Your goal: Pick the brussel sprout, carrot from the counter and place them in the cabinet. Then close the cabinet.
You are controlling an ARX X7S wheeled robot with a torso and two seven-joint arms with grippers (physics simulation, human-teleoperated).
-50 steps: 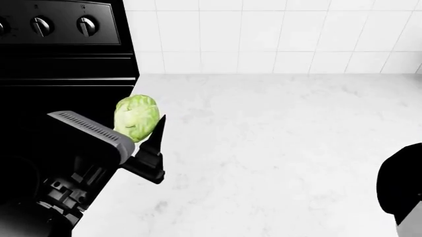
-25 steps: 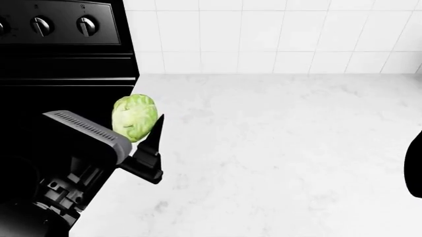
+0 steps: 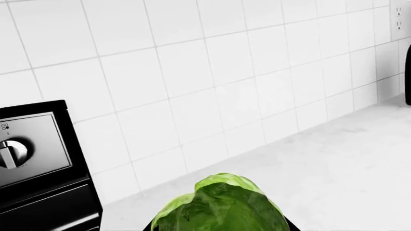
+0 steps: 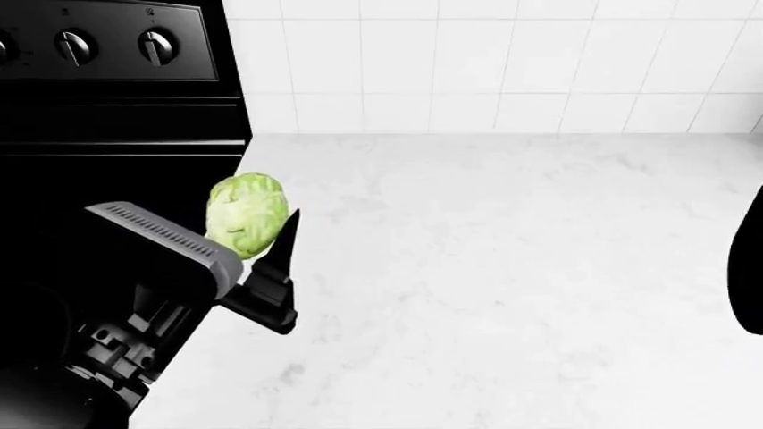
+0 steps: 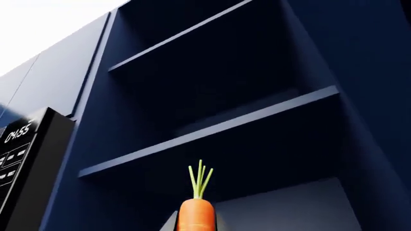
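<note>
Black stove point(image 4: 113, 107) with 2 knobs fully in view fills the head view's left, beside the white stone-look counter point(image 4: 501, 268). Over the counter's left edge, the left gripper point(image 4: 245, 246) is clamped on the pale green brussel sprout point(image 4: 247, 214), held in the air; the left wrist view shows the same sprout point(image 3: 222, 207) before white wall tiles point(image 3: 212, 72). Only a dark sliver of the right arm point(image 4: 749, 268) shows at the head view's right edge. Its wrist view shows the carrot point(image 5: 196, 214), tuft up, held before the open dark blue cabinet point(image 5: 218, 96) and its shelves, a microwave point(image 5: 26, 154) alongside.
</note>
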